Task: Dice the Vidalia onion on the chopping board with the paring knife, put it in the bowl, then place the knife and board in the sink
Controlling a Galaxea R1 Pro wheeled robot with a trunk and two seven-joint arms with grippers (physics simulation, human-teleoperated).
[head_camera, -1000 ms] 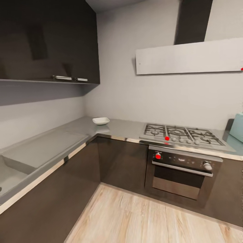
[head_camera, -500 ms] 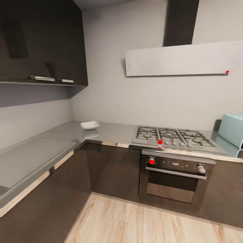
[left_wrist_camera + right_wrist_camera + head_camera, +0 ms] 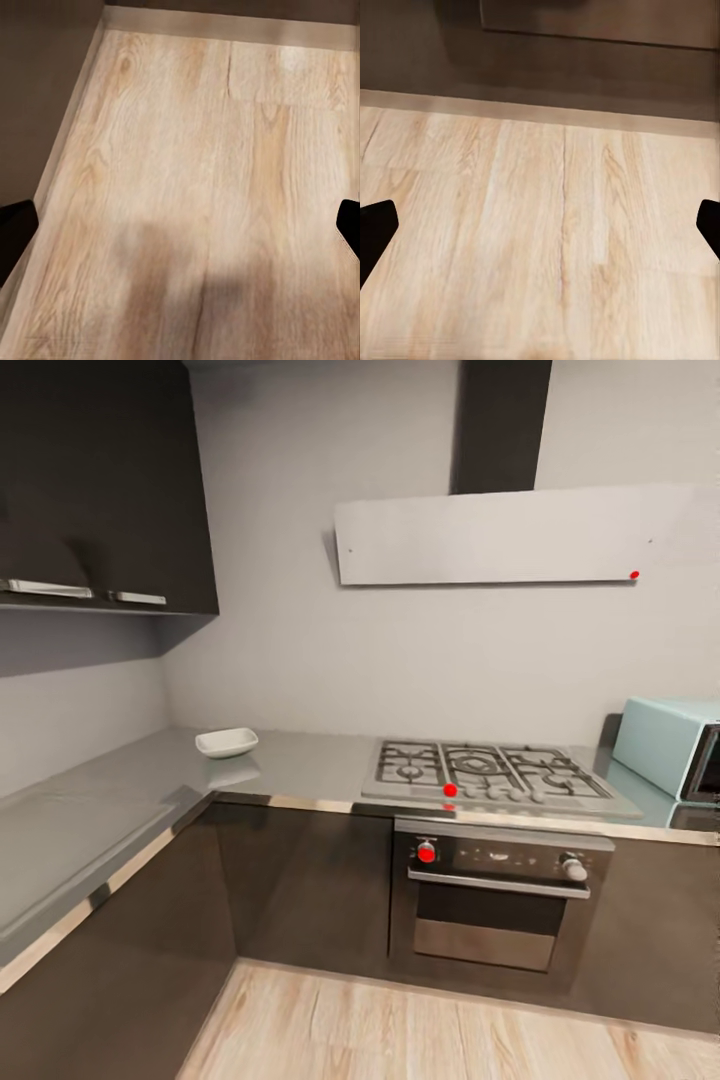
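White bowl on countertop

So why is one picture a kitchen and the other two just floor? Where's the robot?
The robot is the one taking the pictures, so you see what it sees. It rolls on wheels and has two arms. The big picture comes from a camera on its head: a kitchen corner with a countertop, a white bowl sitting on it, a gas hob over an oven, and a pale blue box at the right. The other two pictures come from cameras on its wrists. Both arms hang down, so they look at the wooden floor. The dark bits at the sides are fingertips of its jaws, spread wide on both arms, holding nothing.
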